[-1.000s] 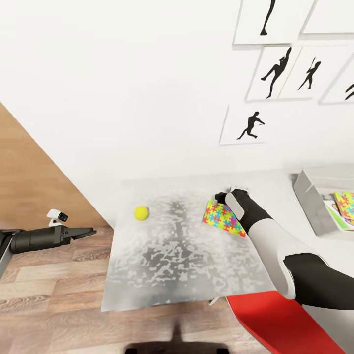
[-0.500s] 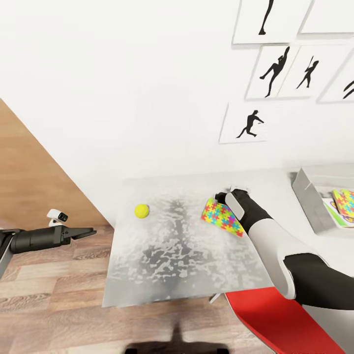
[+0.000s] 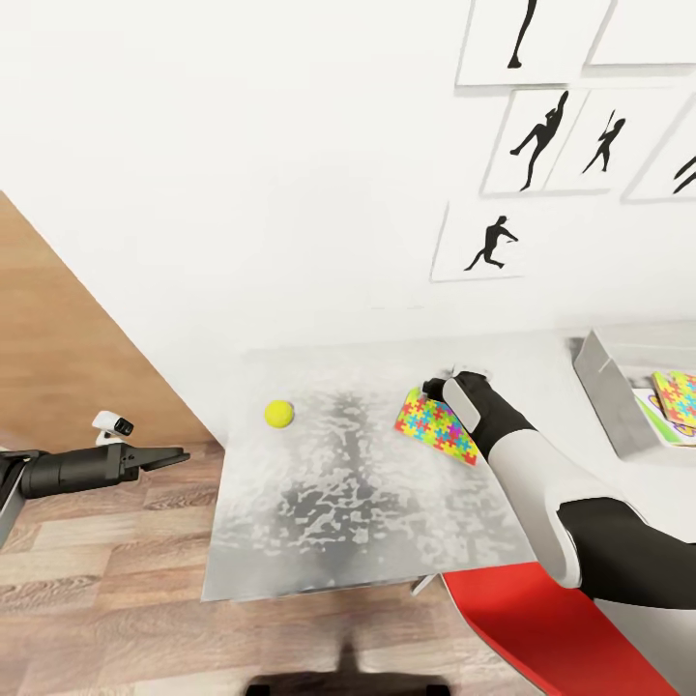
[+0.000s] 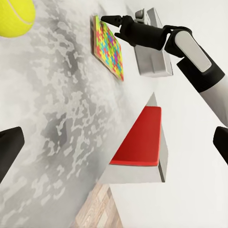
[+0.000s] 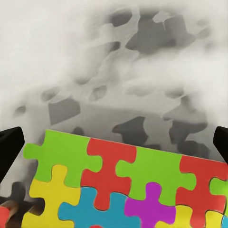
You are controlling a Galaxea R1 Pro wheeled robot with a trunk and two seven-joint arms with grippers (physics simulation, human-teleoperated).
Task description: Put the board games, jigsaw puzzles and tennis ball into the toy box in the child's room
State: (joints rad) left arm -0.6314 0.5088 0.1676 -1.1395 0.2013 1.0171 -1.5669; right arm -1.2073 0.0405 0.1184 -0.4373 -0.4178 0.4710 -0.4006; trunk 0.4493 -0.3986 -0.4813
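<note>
Head view puts the right gripper (image 3: 437,389) at centre-right of the frame, on the far edge of the jigsaw puzzle (image 3: 436,427), and in the right wrist view its two dark fingertips stand wide apart at the picture's side edges with the puzzle's bright pieces between them, so nothing is gripped yet. Over the last second almost nothing has changed: the arm holds the same pose, and the puzzle has shifted only a little toward the left of the frame, much as the whole picture has, which suggests camera drift rather than a lift. The puzzle looks slightly tilted on the mottled table (image 3: 329,522). This reads as a pause before closing, so the grasp is still to come. The toy box (image 3: 607,391) sits at the right edge, with toys already inside. The tennis ball (image 3: 279,414) waits left of centre. The left gripper (image 3: 172,454), spread open, hangs over the floor at far left.
</note>
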